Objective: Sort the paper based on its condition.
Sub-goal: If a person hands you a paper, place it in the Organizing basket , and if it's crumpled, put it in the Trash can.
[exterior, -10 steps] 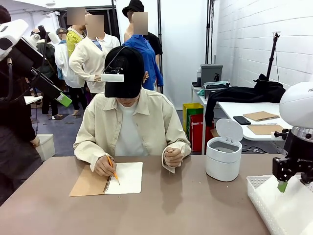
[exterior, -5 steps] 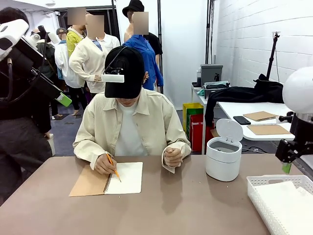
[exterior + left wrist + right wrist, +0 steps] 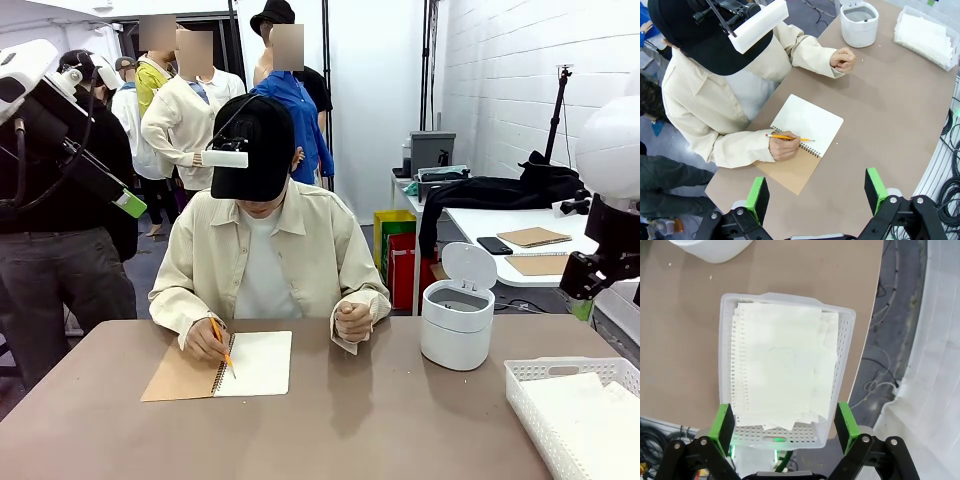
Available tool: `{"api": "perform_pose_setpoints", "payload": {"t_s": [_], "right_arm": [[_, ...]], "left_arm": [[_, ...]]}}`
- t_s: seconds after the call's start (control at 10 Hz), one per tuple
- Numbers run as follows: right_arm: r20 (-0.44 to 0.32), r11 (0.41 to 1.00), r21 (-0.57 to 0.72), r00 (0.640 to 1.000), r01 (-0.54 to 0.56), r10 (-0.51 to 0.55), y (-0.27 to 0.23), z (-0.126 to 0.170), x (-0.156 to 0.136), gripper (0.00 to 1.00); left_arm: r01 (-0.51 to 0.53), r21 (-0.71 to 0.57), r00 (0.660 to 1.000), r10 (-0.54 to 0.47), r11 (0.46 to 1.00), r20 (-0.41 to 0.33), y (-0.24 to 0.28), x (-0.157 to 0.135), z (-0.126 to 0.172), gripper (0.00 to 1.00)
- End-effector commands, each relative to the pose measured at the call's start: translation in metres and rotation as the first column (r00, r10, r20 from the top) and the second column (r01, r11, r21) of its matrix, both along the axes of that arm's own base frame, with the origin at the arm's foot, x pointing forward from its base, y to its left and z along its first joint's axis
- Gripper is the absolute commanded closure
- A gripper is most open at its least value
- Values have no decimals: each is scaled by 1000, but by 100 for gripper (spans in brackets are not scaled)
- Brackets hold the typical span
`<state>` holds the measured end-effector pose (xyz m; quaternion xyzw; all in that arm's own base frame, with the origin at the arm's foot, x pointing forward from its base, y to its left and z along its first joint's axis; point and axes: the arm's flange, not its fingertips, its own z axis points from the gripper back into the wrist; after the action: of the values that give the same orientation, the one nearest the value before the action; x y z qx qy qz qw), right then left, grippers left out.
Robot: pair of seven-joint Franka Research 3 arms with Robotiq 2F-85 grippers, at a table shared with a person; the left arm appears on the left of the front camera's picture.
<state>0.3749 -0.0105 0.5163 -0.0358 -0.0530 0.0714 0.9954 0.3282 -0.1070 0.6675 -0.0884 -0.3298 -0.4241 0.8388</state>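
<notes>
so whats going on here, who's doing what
A person at the far side is drawing with a pencil in an open notebook, the other hand resting in a fist on the table. Loose paper lies stacked in the white basket on the robot's right. The right end effector hangs open above that basket, holding nothing. The left end effector is open too, raised over the notebook. A small white bin stands with its lid up.

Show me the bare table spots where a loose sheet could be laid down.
Widest bare stretch: between the notebook and the basket, in front of the white bin. The near edge, on the robot's side of the notebook, is bare too. Crowded: the notebook area, where the person's hand is writing, and the basket, stacked with paper.
</notes>
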Motion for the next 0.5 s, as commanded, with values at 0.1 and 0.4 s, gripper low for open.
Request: {"api": "perform_pose_setpoints", "payload": {"t_s": [0.1,0.4], "right_arm": [[-33,999,-5,999,42,-42,-5,-11,2,0],[7,985,73,987,-158,158,29,12,-9,0]], "left_arm": [[-4,-4,1000,4,1000,2,1,1,0,0],[-4,-4,1000,4,1000,2,1,1,0,0]]}}
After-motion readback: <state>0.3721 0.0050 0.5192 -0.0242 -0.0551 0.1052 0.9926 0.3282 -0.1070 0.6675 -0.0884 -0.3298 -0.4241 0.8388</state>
